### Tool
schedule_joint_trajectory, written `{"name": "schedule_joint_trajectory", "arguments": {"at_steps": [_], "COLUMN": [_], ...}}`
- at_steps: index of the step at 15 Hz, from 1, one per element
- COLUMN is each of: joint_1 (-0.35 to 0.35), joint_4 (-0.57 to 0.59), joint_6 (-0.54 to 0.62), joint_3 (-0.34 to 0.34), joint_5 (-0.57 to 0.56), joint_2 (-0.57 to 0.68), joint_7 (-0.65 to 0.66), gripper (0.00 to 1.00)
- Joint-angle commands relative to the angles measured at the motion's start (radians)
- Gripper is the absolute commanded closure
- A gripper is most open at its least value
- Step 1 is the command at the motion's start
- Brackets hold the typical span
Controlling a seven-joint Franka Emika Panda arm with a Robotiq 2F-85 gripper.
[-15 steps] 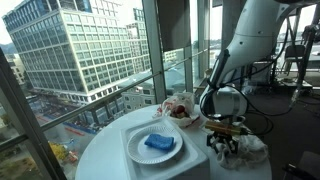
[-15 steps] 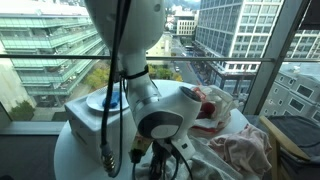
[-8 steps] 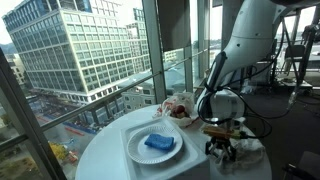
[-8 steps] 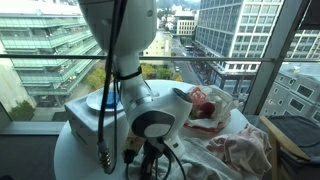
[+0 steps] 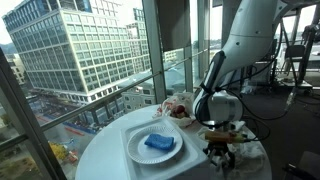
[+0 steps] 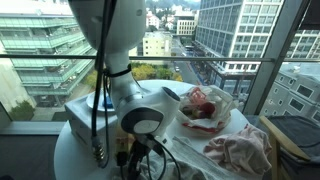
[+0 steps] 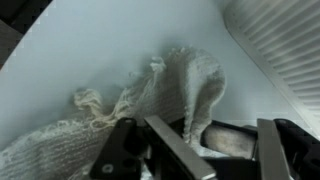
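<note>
Cloth (image 7: 180, 85) (1, fringed) pinched in pincer (image 5: 220, 153); 1 plate (image 5: 135, 150), 1 sponge (image 5: 158, 144) nearby

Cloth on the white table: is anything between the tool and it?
Nothing visible. In the wrist view the tool is shut on the cloth at its frayed edge; the plate sits apart from both.

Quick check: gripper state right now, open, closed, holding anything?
Gripper: closed, its fingers pinched on a fold of the white knitted cloth.
</note>
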Motion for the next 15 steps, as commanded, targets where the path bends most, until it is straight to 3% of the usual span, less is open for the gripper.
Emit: {"name": "schedule_joint_trajectory", "arguments": {"at_steps": [1,6,8,15], "joint_1": [-0.028,-0.02,-0.008,-0.012], "joint_4": [-0.066,-0.078,-0.068,-0.07], "joint_6": [-0.054,-0.17,-0.207,-0.181], "joint_3": [0.046,0.055,0.041,0.004], "joint_5": [0.004,-0.01,-0.017,0.013], "joint_2": [-0.082,-0.102,-0.095,-0.108], "joint_7": [-0.126,-0.226,-0.222,-0.186], "gripper": [1.0,1.0,0.74,0.22]}}
